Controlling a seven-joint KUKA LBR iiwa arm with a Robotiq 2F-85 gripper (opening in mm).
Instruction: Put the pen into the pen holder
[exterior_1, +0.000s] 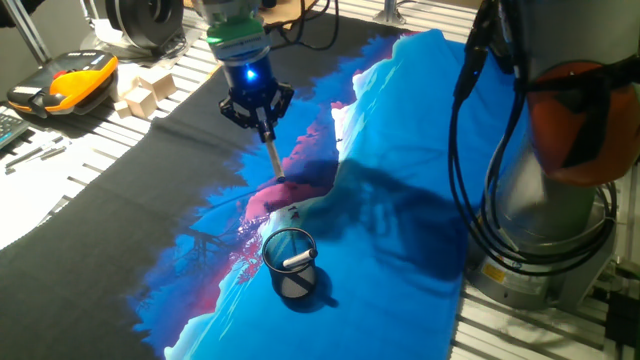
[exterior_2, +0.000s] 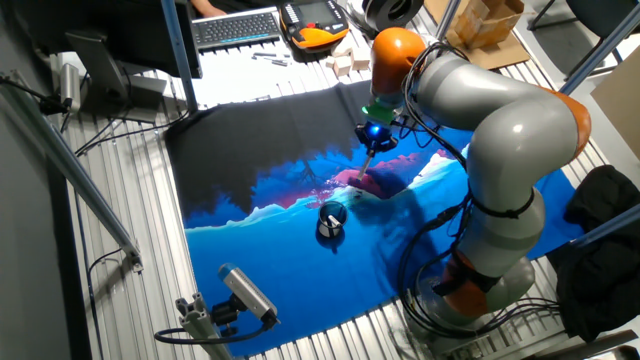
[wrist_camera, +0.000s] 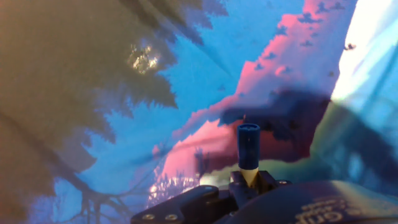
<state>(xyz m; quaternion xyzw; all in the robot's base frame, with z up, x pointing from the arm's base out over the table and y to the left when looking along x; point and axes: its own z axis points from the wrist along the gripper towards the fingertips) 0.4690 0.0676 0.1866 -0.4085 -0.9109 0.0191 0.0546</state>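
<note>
My gripper (exterior_1: 262, 119) hangs above the printed cloth, shut on the pen (exterior_1: 273, 157). The pen points down from the fingers, pale barrel above, dark tip close over the pink patch. Looking along the fingers in the hand view, the pen (wrist_camera: 248, 149) shows a dark blue end and the gripper (wrist_camera: 249, 182) clamps its pale barrel. The pen holder (exterior_1: 290, 263), a small dark mesh cup with a bluish rim, stands upright nearer the front, apart from the pen, with a short white stick inside. From the other side, gripper (exterior_2: 377, 136), pen (exterior_2: 368, 162) and pen holder (exterior_2: 330, 219) line up likewise.
A blue, pink and black printed cloth (exterior_1: 400, 150) covers the table and lies flat at the right. Wooden blocks (exterior_1: 146, 90) and an orange-yellow device (exterior_1: 66, 82) lie at the back left. The arm's base and cables (exterior_1: 480, 200) stand right. A camera (exterior_2: 246, 291) sits at the front edge.
</note>
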